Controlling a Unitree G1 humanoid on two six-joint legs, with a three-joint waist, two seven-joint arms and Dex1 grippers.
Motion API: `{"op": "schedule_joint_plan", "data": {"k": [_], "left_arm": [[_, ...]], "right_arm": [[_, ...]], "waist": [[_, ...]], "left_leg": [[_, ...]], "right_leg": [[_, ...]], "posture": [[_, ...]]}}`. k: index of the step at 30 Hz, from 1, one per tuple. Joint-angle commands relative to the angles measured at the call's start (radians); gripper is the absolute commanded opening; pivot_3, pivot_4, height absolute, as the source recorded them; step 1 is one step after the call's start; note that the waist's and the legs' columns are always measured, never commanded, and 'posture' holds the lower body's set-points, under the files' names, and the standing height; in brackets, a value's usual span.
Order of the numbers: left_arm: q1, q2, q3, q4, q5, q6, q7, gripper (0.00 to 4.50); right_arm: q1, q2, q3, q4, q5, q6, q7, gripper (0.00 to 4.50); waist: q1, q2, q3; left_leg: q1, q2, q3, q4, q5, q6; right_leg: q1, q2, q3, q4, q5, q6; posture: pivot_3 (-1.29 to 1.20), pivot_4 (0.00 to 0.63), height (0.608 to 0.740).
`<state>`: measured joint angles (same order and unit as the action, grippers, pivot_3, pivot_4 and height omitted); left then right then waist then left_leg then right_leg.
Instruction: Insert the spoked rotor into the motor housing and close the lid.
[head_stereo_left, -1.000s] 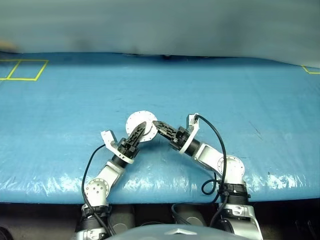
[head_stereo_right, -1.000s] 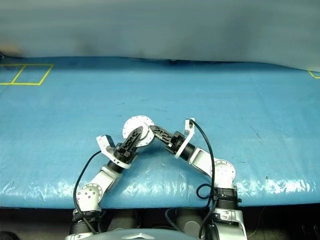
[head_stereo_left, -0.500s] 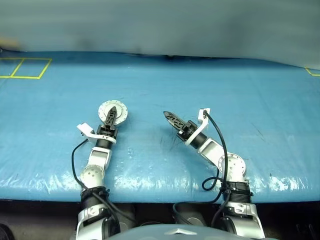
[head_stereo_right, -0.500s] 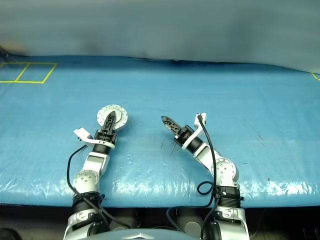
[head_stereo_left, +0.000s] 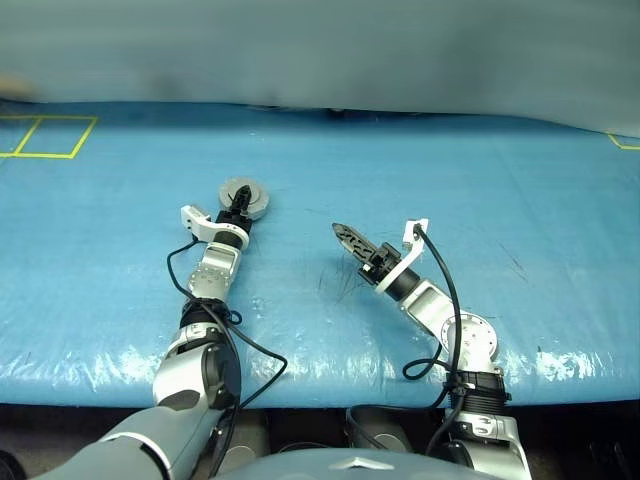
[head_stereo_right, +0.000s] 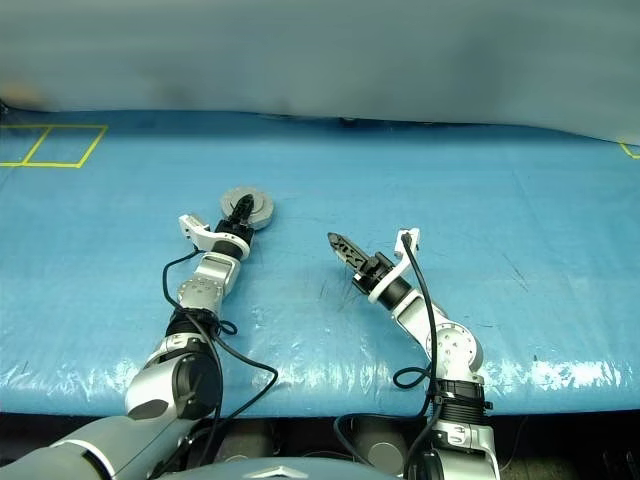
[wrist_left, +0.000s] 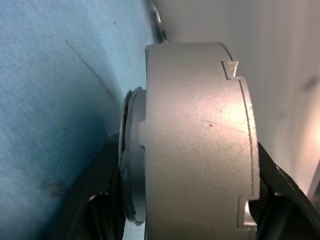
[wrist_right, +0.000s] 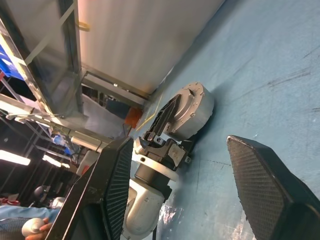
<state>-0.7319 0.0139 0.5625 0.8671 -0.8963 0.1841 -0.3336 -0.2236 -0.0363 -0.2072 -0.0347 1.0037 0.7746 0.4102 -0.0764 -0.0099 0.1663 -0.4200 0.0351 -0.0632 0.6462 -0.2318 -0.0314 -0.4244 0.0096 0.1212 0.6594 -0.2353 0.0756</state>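
The motor housing (head_stereo_left: 246, 194) is a round grey block with the lid (head_stereo_right: 250, 204) down on it, plain face up, low over the blue table left of centre. My left gripper (head_stereo_left: 239, 206) is shut on it, one finger across its top. Seen edge-on in the left wrist view, the housing (wrist_left: 195, 145) sits between the black fingers (wrist_left: 102, 210). My right gripper (head_stereo_left: 346, 236) is open and empty, about a hand's width to its right. In the right wrist view the fingers (wrist_right: 107, 200) stand wide apart, facing the housing (wrist_right: 192, 112). The spoked rotor is hidden.
The blue table cover (head_stereo_left: 480, 200) stretches wide on all sides. Yellow tape squares (head_stereo_left: 45, 138) mark the far left corner, and a yellow mark (head_stereo_left: 622, 140) the far right. A person's hand (wrist_right: 35, 227) and metal shelving (wrist_right: 60, 60) lie beyond the table's left side.
My left arm has stretched out, carrying the housing away from the right gripper, to the left and farther onto the table. The right gripper has let go, opened and shifted slightly right.
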Motion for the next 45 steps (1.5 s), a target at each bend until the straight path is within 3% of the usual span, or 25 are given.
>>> {"op": "schedule_joint_plan", "data": {"k": [1, 5, 14, 19, 24, 28, 34, 40, 45], "left_arm": [[-0.008, 0.016, 0.021, -0.005, 0.026, -0.046, 0.003, 3.29], [0.046, 0.003, 0.033, -0.076, 0.029, -0.057, 0.016, 4.47], [0.313, -0.077, -0.045, -0.498, 0.093, -0.081, 0.087, 4.47], [0.460, -0.041, -0.095, -0.647, 0.243, -0.162, 0.130, 4.47], [0.519, 0.023, -0.188, -0.709, 0.366, -0.273, 0.015, 4.47], [0.562, 0.101, -0.336, -0.757, 0.451, -0.328, -0.191, 4.47], [0.570, 0.200, -0.536, -0.781, 0.496, -0.298, -0.441, 4.47], [0.542, 0.270, -0.642, -0.690, 0.608, -0.307, -0.514, 4.47], [0.530, 0.276, -0.659, -0.651, 0.632, -0.327, -0.535, 4.50]], "right_arm": [[-0.001, 0.003, -0.004, -0.037, 0.010, -0.005, -0.004, 3.15], [-0.008, 0.005, 0.001, -0.028, 0.007, -0.004, -0.006, 3.15], [-0.031, 0.002, 0.015, 0.005, -0.012, -0.001, 0.006, 3.15], [-0.066, -0.039, 0.018, 0.021, -0.084, -0.054, 0.020, 3.15], [-0.058, -0.106, 0.065, 0.018, -0.289, -0.283, 0.106, 3.15], [-0.041, -0.211, 0.125, 0.048, -0.484, -0.458, 0.173, 3.15], [-0.005, -0.331, 0.154, 0.071, -0.610, -0.574, 0.253, 3.15], [0.044, -0.405, 0.189, 0.067, -0.698, -0.658, 0.317, 3.15], [0.060, -0.413, 0.175, 0.070, -0.708, -0.663, 0.319, 4.45]], "waist": [[0.000, 0.000, 0.000], [-0.006, 0.000, 0.000], [-0.017, 0.000, 0.000], [-0.014, 0.000, 0.000], [-0.001, 0.000, 0.000], [0.008, 0.000, 0.000], [0.008, 0.000, 0.000], [0.002, 0.000, 0.000], [0.006, 0.000, 0.000]], "left_leg": [[0.000, 0.000, 0.000, 0.000, 0.000, 0.000], [0.006, 0.000, 0.000, 0.000, 0.000, 0.000], [0.009, 0.001, 0.000, 0.000, 0.000, 0.000], [0.010, 0.000, 0.000, 0.001, 0.000, 0.000], [0.009, 0.000, 0.000, 0.001, 0.000, -0.001], [0.009, -0.001, 0.001, 0.001, 0.000, -0.001], [0.009, 0.000, 0.001, 0.000, 0.000, -0.001], [0.010, 0.000, 0.001, 0.001, 0.000, -0.001], [0.010, 0.000, 0.002, 0.002, 0.000, -0.001]], "right_leg": [[0.000, 0.000, 0.000, 0.000, 0.000, 0.000], [0.005, 0.000, 0.000, 0.001, 0.000, 0.001], [0.009, 0.000, 0.001, 0.001, 0.000, 0.001], [0.009, 0.000, 0.001, 0.001, 0.000, 0.001], [0.009, 0.000, 0.001, 0.001, 0.000, 0.002], [0.009, -0.001, 0.001, -0.001, 0.000, 0.002], [0.009, -0.001, 0.001, -0.001, 0.000, 0.002], [0.009, 0.000, 0.001, 0.001, 0.000, 0.001], [0.010, -0.001, 0.001, 0.000, 0.000, 0.001]], "posture": [[0.00, 0.150, 0.740], [0.00, 0.150, 0.740], [0.00, 0.150, 0.740], [0.00, 0.150, 0.740], [0.00, 0.150, 0.740], [0.00, 0.150, 0.740], [0.00, 0.150, 0.740], [0.00, 0.150, 0.740], [0.00, 0.150, 0.740]]}}
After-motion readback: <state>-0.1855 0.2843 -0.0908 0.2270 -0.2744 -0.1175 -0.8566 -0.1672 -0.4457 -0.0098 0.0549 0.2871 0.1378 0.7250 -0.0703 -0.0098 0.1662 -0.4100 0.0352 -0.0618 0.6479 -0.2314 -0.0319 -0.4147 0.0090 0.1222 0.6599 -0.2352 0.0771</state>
